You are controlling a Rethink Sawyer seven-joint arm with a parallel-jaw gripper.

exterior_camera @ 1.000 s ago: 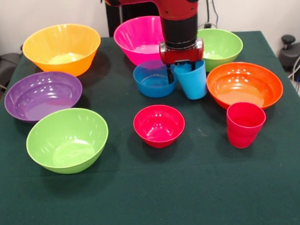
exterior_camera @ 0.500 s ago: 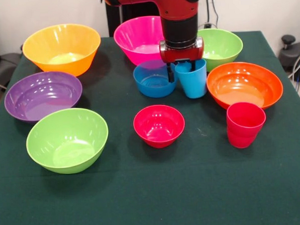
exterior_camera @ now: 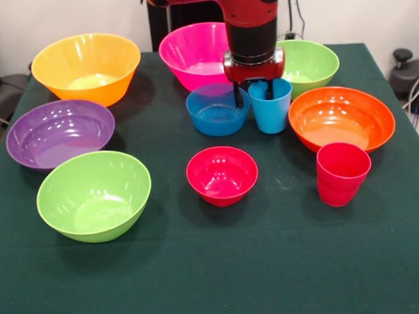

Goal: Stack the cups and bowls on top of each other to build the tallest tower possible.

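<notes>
My gripper point(exterior_camera: 254, 98) comes down from the top at the table's far middle. It is open over the left wall of the light blue cup point(exterior_camera: 272, 111), with one finger inside the cup and one outside. The cup stands upright, just right of the small blue bowl point(exterior_camera: 217, 111). The small red bowl point(exterior_camera: 222, 174) sits in front of it at the centre. The red-pink cup point(exterior_camera: 342, 173) stands upright at the right. No stack stands anywhere.
Large bowls ring the table: yellow-orange point(exterior_camera: 87, 65) at far left, pink point(exterior_camera: 191, 55) behind the blue bowl, lime green point(exterior_camera: 310, 66) at far right, orange point(exterior_camera: 341, 118) at right, purple point(exterior_camera: 59, 133) at left, and a second lime green one point(exterior_camera: 94, 195) at front left.
The gripper has risen a little towards the far side. The blue cup has gone from tilted to upright.
</notes>
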